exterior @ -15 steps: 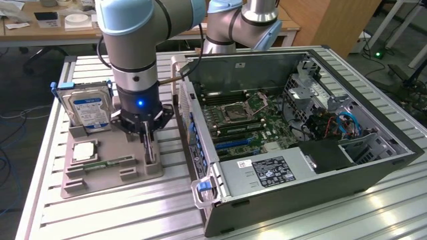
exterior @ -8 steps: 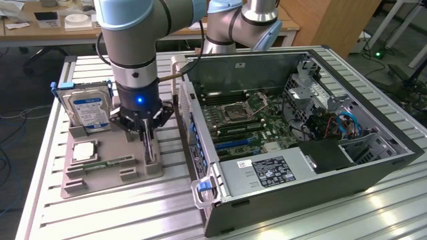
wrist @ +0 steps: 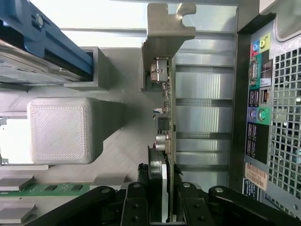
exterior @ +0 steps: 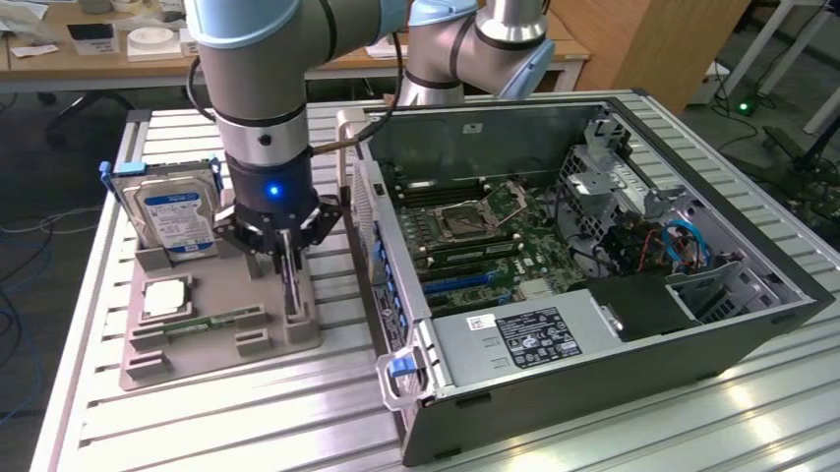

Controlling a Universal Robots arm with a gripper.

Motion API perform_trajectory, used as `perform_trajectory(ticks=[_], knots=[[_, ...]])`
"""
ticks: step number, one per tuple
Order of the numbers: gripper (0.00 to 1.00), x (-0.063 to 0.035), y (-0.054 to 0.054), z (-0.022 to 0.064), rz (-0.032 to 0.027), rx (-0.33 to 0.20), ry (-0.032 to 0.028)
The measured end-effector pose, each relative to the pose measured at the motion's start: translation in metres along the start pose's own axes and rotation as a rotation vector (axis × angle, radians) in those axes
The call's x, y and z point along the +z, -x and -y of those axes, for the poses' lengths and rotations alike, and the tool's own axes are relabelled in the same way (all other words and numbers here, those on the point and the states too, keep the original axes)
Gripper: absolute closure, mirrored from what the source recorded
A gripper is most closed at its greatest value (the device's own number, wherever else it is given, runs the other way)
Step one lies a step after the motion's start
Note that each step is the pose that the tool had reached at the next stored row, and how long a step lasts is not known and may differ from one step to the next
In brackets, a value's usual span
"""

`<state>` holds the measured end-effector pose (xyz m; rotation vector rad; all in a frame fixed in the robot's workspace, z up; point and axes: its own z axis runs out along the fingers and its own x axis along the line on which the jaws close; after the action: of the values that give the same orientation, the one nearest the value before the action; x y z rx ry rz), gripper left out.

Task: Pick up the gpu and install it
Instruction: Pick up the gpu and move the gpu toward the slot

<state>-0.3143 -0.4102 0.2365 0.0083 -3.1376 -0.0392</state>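
Wrist view: gripper [wrist: 161,190] is clamped across the upright gpu [wrist: 165,113], which stands edge-on in its grey holder [wrist: 117,146]. The gpu is judged light, stiff and fragile, best gripped across its flat faces.

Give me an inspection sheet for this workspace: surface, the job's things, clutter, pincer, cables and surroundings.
Surface: ribbed metal table, carrying a gray parts holder and an open computer case.
Job's things: gpu stands on edge in the holder, beside the case's rear ports.
Clutter: hard drive with a blue label, memory stick and square chip, all in the holder.
Pincer: pincer shut on the gpu, gripping it across both faces.
Cables: blue cables inside the case.
Surroundings: desks and a wooden cabinet behind the table.
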Motion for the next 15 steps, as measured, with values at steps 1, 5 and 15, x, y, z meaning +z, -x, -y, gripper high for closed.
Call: perform_trajectory(ticks=[1, 5, 15], knots=[[0.72, -0.0010, 0.000, 0.0000, 0.0001, 0.000, 0.0000], [0.72, -0.0050, 0.000, -0.0001, 0.0000, 0.000, 0.0000], [0.72, -0.0143, 0.000, -0.0004, 0.0001, 0.000, 0.0001]])
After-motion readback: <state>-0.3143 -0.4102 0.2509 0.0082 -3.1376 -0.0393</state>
